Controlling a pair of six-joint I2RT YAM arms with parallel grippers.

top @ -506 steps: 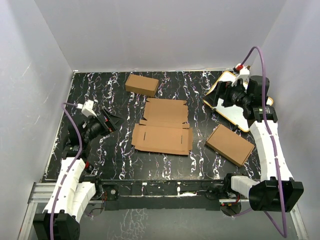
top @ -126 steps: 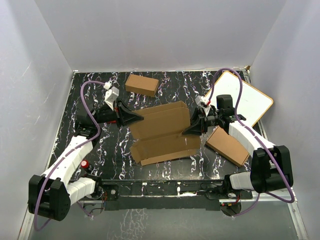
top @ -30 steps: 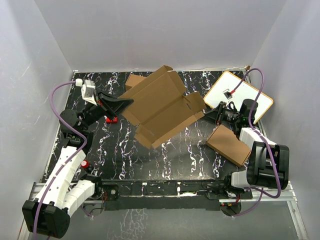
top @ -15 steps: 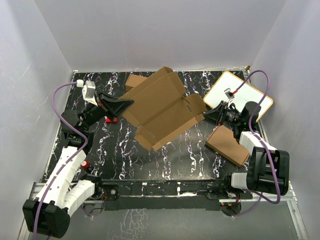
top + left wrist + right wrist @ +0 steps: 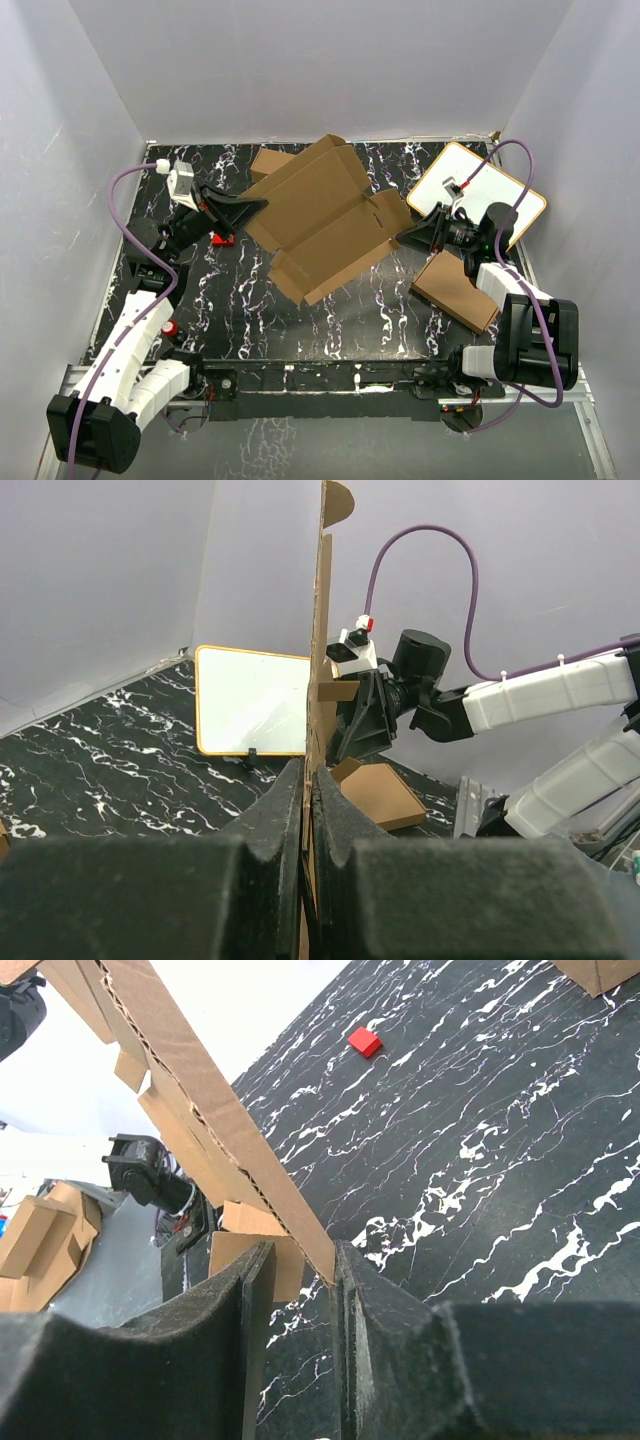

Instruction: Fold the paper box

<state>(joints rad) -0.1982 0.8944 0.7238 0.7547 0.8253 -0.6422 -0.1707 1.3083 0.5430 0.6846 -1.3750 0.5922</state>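
The paper box [image 5: 320, 215], a flat brown die-cut cardboard sheet with flaps and slots, hangs tilted above the black marbled table. My left gripper [image 5: 258, 203] is shut on its left edge. In the left wrist view the sheet [image 5: 322, 630] stands edge-on, pinched between the gripper [image 5: 310, 780] pads. My right gripper [image 5: 405, 237] is at the sheet's right corner. In the right wrist view the cardboard edge [image 5: 230, 1130] runs down between the parted fingers of the gripper [image 5: 303, 1260]. It rests against the right finger [image 5: 350, 1270], with a gap to the left one.
A small chunky carton [image 5: 278, 162] sits at the back, partly behind the sheet. A flat closed carton [image 5: 458, 290] lies under the right arm, and a whiteboard [image 5: 480, 188] lies at the back right. A small red block [image 5: 222, 238] lies below the left gripper. White walls enclose the table.
The right gripper's jaws have partly closed but do not pinch the sheet's corner. The sheet's right end has sagged slightly. The left gripper keeps its hold in place.
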